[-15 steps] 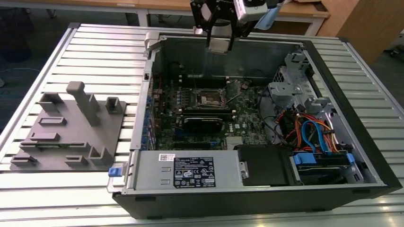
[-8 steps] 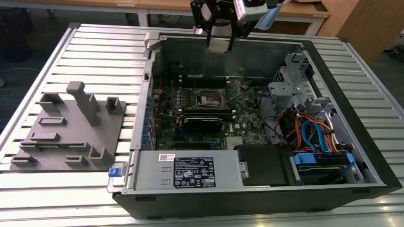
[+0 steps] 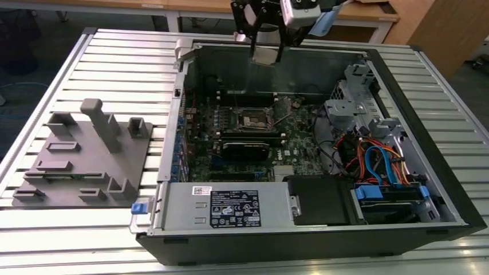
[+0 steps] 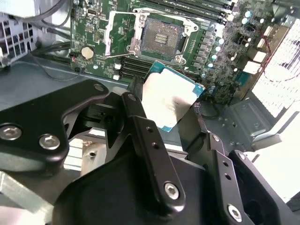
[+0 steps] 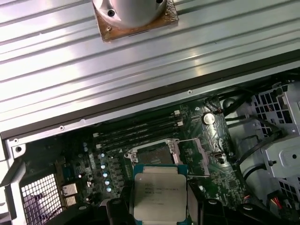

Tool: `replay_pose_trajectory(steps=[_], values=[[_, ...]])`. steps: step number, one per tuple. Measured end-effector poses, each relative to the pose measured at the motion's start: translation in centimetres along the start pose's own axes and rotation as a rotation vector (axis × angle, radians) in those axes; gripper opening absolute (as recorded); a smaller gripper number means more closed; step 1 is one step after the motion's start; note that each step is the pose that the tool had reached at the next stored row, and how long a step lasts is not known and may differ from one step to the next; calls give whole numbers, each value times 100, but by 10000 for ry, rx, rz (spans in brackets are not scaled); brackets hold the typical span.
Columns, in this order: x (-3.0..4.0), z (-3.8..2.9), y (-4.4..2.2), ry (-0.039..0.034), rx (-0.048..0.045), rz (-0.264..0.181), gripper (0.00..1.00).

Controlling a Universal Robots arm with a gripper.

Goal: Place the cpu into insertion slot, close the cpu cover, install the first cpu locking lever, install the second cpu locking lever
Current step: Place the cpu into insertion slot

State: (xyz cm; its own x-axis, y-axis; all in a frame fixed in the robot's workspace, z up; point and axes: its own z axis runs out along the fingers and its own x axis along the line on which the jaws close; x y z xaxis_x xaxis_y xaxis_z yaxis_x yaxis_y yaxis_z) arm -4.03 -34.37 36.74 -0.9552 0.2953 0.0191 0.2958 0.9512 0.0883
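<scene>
The gripper (image 3: pixel 267 56) clamps 1 cpu (image 4: pixel 171 101) by its edges, suspended above the exposed insertion slot (image 4: pixel 161 38) on the motherboard (image 4: pixel 93 28).

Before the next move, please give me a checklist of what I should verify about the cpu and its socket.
1. Grip: the gripper has its jaws shut on the cpu: ok.
2. The insertion slot holds nothing: ok.
3. The cpu cover is swung open beside the insertion slot: ok.
4. The cpu is squared with the insertion slot: cannot tell.
5. The cpu is seated: not ok, it hangs apart from the board.
</scene>
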Motion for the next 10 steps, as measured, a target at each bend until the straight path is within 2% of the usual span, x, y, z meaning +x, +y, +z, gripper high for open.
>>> replay_pose_trajectory(steps=[10], values=[[4, 13, -2, -138, -30, 1567, 54]])
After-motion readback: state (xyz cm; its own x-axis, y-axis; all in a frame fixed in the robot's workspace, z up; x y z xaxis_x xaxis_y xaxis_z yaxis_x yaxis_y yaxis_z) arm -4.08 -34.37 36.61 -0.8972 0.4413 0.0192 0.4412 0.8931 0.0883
